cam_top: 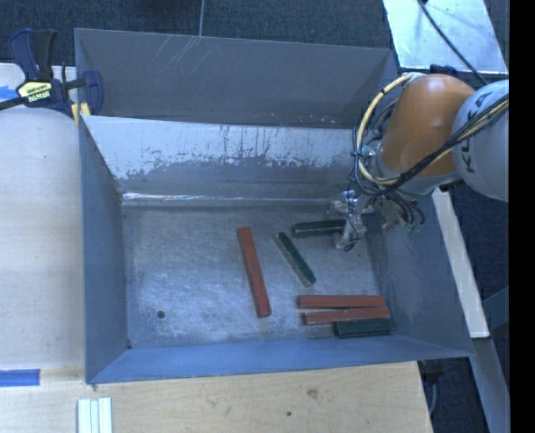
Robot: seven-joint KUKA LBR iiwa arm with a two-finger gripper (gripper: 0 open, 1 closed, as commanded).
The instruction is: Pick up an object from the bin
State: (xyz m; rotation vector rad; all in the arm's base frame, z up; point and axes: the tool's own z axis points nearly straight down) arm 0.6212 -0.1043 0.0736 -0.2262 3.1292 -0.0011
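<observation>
Jaws first: from up here I cannot tell whether they are spread or closed, since they are lost against the metal of the wrist, so I will not call it either way. What I can see is the gripper (350,228) low in the right rear part of the bin (105,242), close to the back wall. Its tip is at the right end of a green bar (318,229). That bar lies flat on the floor and runs left to right, and I cannot tell whether the gripper touches it or sits just over it. Just in front of it, and apart from it, lies a slanted bar (296,258), also dark green, its near end angled toward the right. Left of that one is a long red bar (253,271), flat and nearly front to back, with its far end leaning a little left. It is near the slanted bar but not touching. Toward the front right corner a red pair (342,308) lies side by side, touching along their length. A front bar (362,329), dark green, is tucked against their front edge by the bin's front wall. Behind the gripper the arm comes in over the right rim — orange cover (425,129) on top, cables (375,142) looping around it down to the wrist.
</observation>
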